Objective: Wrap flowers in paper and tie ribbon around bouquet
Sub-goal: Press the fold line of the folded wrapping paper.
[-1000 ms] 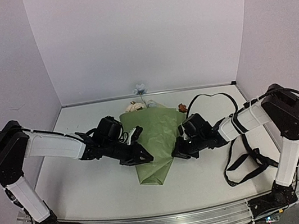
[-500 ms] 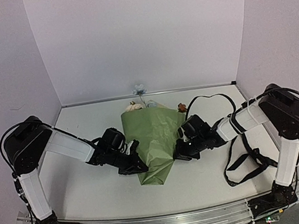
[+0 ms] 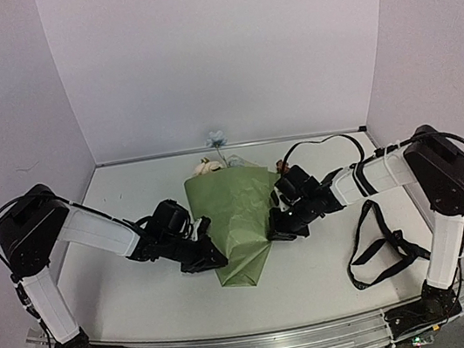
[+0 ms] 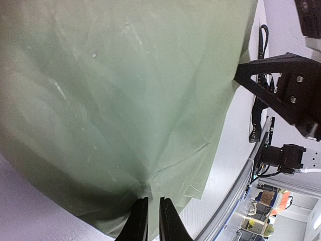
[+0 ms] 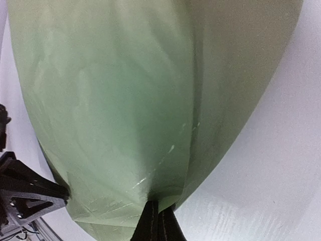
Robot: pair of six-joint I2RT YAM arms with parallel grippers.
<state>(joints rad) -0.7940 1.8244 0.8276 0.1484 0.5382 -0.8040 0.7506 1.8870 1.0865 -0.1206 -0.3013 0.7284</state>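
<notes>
Top external view: the bouquet (image 3: 237, 217) lies flat on the surface (image 3: 146, 302), long axis running 12 to 6 o'clock, with the flowers (image 3: 207, 166) at the far end. The left gripper (image 3: 214, 254) pinches the paper (image 4: 125, 90) at the cone's 8 o'clock edge, and the right gripper (image 3: 275, 232) pinches it at 3 o'clock. The ribbon (image 3: 383, 244) lies well apart at 4 o'clock, nearer the right arm. A second ago the left gripper sat over the flap; now it is at the edge and the cone looks narrower.
</notes>
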